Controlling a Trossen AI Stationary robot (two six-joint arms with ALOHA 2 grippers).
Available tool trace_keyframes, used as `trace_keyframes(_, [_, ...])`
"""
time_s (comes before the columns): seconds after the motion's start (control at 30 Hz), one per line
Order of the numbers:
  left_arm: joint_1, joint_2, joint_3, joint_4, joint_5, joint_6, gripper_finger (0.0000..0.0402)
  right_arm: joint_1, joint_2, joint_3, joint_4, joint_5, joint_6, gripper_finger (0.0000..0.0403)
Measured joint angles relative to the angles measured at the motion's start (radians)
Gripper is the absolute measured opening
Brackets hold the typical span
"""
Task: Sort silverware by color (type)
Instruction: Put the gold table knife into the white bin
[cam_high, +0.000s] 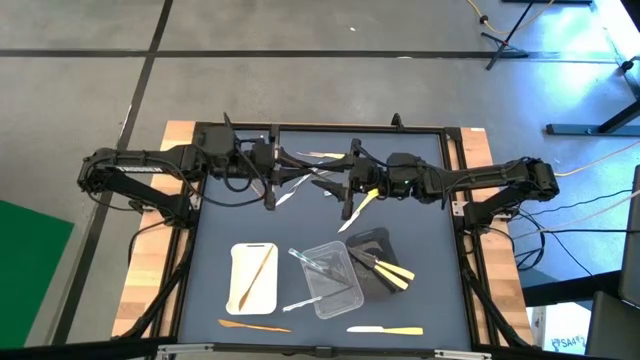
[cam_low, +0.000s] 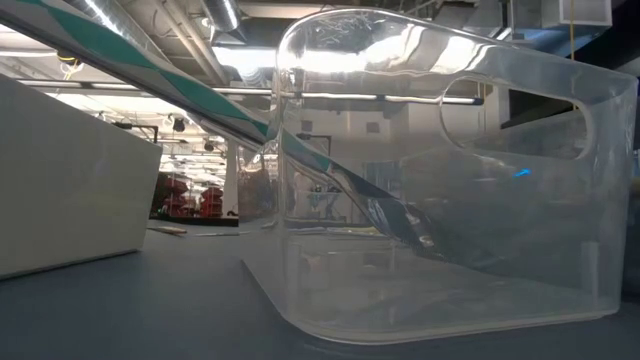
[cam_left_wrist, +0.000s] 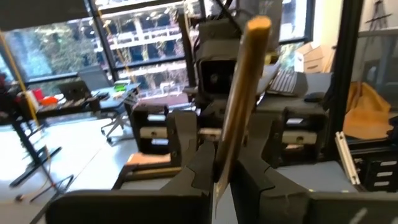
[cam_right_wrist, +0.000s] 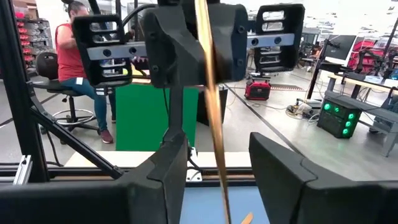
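My left gripper (cam_high: 290, 173) and my right gripper (cam_high: 330, 185) meet above the table's far middle. The left one (cam_left_wrist: 222, 177) is shut on a brown wooden utensil (cam_left_wrist: 239, 99). The right gripper (cam_right_wrist: 217, 168) is open, with one finger on either side of that utensil (cam_right_wrist: 211, 106) and a gap to each. More silverware lies under the grippers: a silvery piece (cam_high: 288, 193), a pale yellow piece (cam_high: 366, 200) and a wooden one (cam_high: 322, 155). The low view shows no gripper. My left gripper pinches the wooden utensil between its two fingers, on the narrow lower part (cam_left_wrist: 219, 168). The utensil is lifted clear. It stands up out of the fingers, slightly tilted, and its rounded free end (cam_left_wrist: 258, 25) is well above them.
Three trays stand in the near half: a white tray (cam_high: 240, 255) holding a wooden utensil, a clear tray (cam_high: 345, 296) holding teal-and-white patterned ones, and a black tray (cam_high: 385, 238) holding pale yellow ones. Loose pieces lie near the front edge: wooden (cam_high: 255, 325), patterned (cam_high: 300, 303), cream (cam_high: 385, 330). A person sits beyond the table (cam_right_wrist: 78, 68).
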Motion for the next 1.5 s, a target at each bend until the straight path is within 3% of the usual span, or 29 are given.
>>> trace_keyframes(0.33, [0.0, 0.0, 0.0, -0.177, -0.022, -0.154, 0.0022, 0.0, -0.068, 0.0, -0.154, 0.001, 0.0, 0.0164])
trace_keyframes(0.47, [0.0, -0.011, 0.0, -0.307, 0.022, -0.347, 0.0022, 0.0, -0.108, 0.0, -0.257, 0.001, 0.0, 0.0164])
trace_keyframes(0.67, [-0.008, -0.028, 0.0, -0.566, 0.171, -0.72, 0.0023, 0.0, -0.144, 0.0, -0.41, 0.001, 0.0, 0.0163])
trace_keyframes(0.77, [-0.054, -0.022, 0.0, -0.676, 0.185, -0.822, 0.0023, 0.0, -0.146, 0.0, -0.468, 0.001, 0.0, 0.0163])
trace_keyframes(1.2, [-0.307, 0.1, 0.0, -0.794, 0.153, -1.051, 0.0024, 0.0, -0.146, 0.0, -0.582, 0.001, 0.0, 0.0163])
trace_keyframes(1.5, [-0.379, 0.257, 0.0, -0.81, 0.191, -1.099, 0.0025, 0.0, -0.146, 0.0, -0.59, 0.001, 0.0, 0.0163])
